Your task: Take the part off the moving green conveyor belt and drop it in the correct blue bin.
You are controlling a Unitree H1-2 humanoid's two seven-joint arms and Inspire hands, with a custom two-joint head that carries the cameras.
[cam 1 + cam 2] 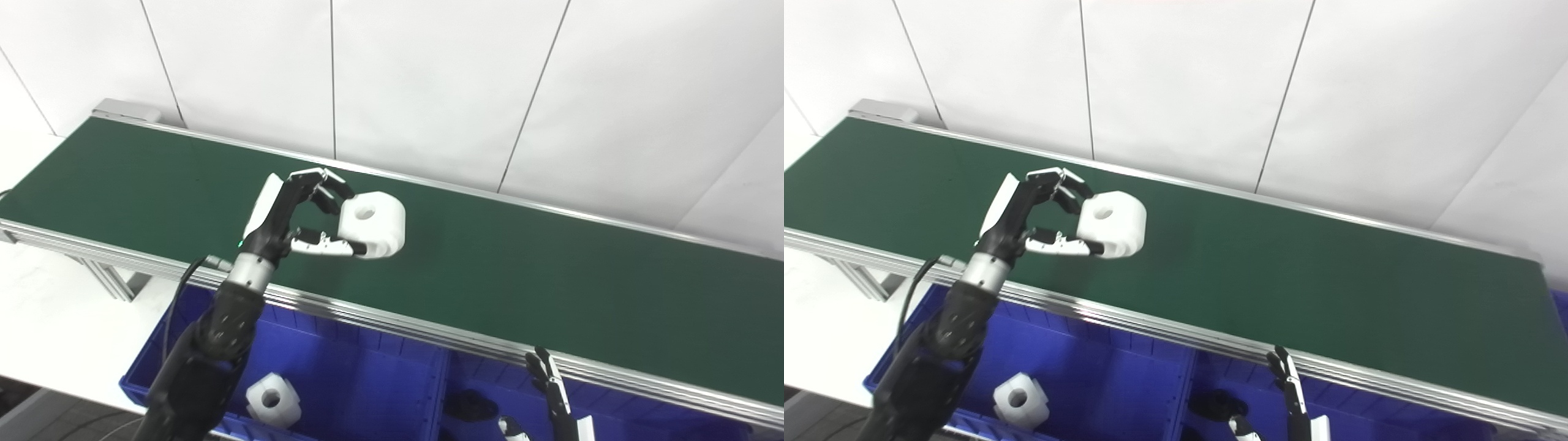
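Conveyor belt running diagonally from upper left to lower right of the frame, backed by a wall. Above the belt's left-centre, left hand closed around a part. Below the belt's near rail, two bins side by side: left bin at lower centre, holding a second part near its lower left; right bin beside it, with right hand at the bottom edge, fingers pointing up.

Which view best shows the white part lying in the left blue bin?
The left eye view: the binned white part lies clear of the dark arm, its hole showing. In the right eye view it appears whole too, but nearer the picture's left edge.
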